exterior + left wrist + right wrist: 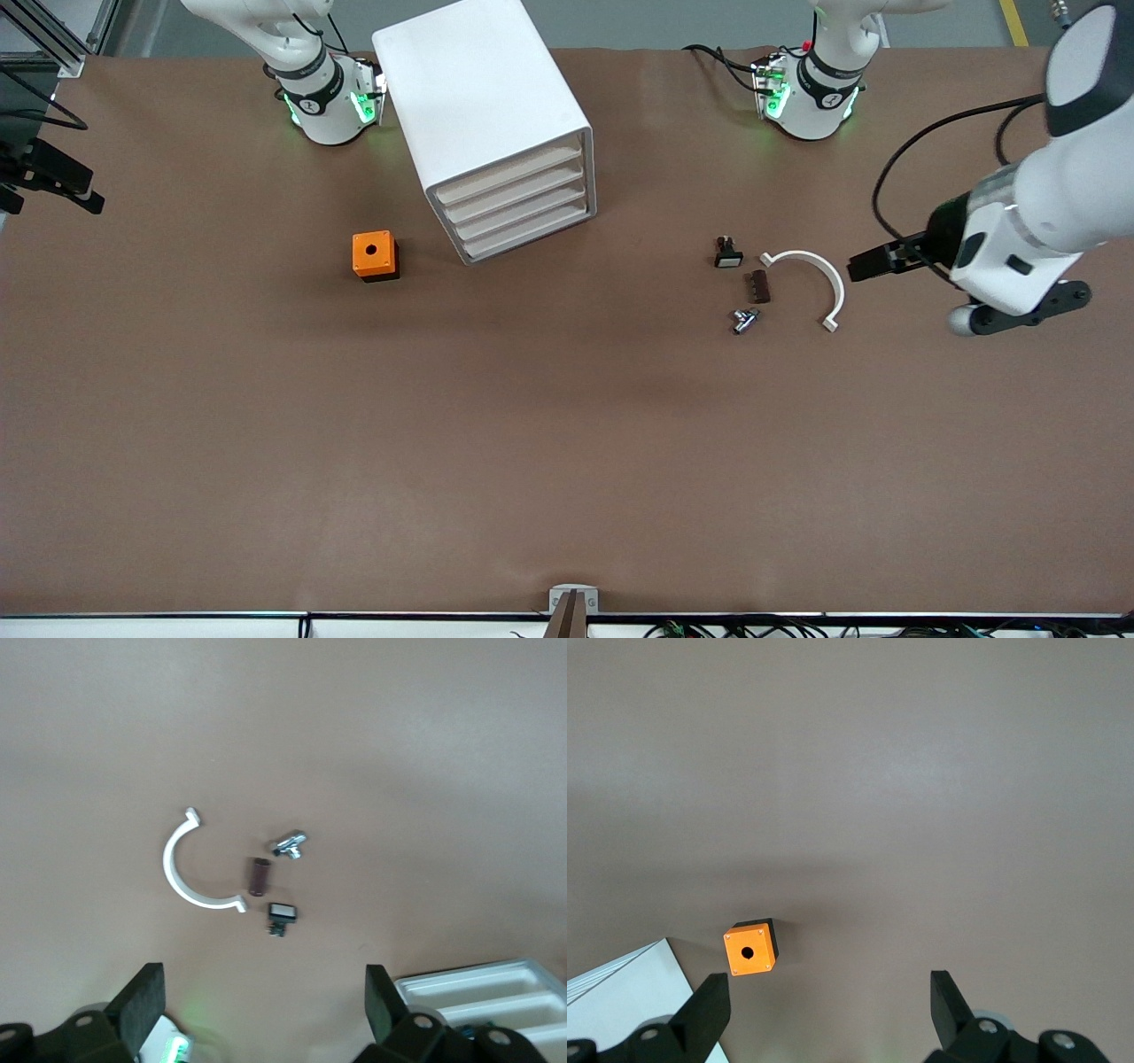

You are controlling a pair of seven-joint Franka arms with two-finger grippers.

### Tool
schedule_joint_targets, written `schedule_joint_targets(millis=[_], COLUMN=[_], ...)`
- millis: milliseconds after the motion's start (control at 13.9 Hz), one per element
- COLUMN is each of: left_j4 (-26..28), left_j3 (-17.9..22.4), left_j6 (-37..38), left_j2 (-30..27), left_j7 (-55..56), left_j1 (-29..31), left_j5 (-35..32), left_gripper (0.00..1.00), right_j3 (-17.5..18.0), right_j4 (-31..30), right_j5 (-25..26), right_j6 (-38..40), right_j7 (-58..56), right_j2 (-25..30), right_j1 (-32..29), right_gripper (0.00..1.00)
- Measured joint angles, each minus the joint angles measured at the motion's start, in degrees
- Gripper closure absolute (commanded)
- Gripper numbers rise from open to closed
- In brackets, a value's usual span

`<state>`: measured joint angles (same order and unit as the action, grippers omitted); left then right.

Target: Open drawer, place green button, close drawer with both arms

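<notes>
The brown table (567, 461) is being overhung by the left gripper (864, 264), fingers apart, near a white plastic half-ring (819, 270), and by the right gripper (828, 1010), also apart, at the right arm's end. The lowest shallow white plastic drawer (530, 236) is being seen shut between them.

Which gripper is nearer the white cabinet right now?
Left. The right gripper is at its own end of the table, past the orange box from the white cabinet; the left gripper hangs by the white half-ring.
</notes>
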<state>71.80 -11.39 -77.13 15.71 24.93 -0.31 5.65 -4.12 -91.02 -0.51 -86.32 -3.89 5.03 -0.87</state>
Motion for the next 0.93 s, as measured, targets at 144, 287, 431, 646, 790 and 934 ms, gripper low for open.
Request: schedule_joint_targets(millis=[144, 287, 431, 646, 790, 934], left_j4=[2.33, 5.98, 10.36, 21.20, 29.79, 35.63], left_j3=[2.98, 7.17, 8.88, 9.56, 9.80, 10.22], left_j6=[0.63, 0.51, -1.45, -10.88, -17.95, -22.43], left_j2=[-2.16, -4.77, -7.33, -12.69, -17.38, -21.19], left_j7=[-5.17, -8.74, -10.36, -11.01, -12.48, -14.72], left_j1=[-0.21, -2.36, -3.17, -3.57, -3.56, -2.76], left_j5=[-0.14, -0.16, -0.51, -2.08, -2.38, -2.41], left_gripper=[0.01, 0.01, 0.01, 0.01, 0.01, 0.01], right_j3=[-0.01, -0.01, -0.03, -0.09, -0.23, -0.27], right_j4=[0.00, -0.02, -0.05, -0.07, -0.07, -0.07], right_j5=[0.00, 0.00, 0.00, 0.00, 0.00, 0.00], right_j6=[-0.03, 0.07, 0.15, 0.29, 0.69, 0.99], right_j7=[0.00, 0.00, 0.00, 0.00, 0.00, 0.00], right_j2=[0.34, 0.71, 0.84, 0.94, 1.31, 1.65], right_j1=[0.00, 0.00, 0.00, 0.00, 0.00, 0.00], right_gripper=[0.00, 0.00, 0.00, 0.00, 0.00, 0.00])
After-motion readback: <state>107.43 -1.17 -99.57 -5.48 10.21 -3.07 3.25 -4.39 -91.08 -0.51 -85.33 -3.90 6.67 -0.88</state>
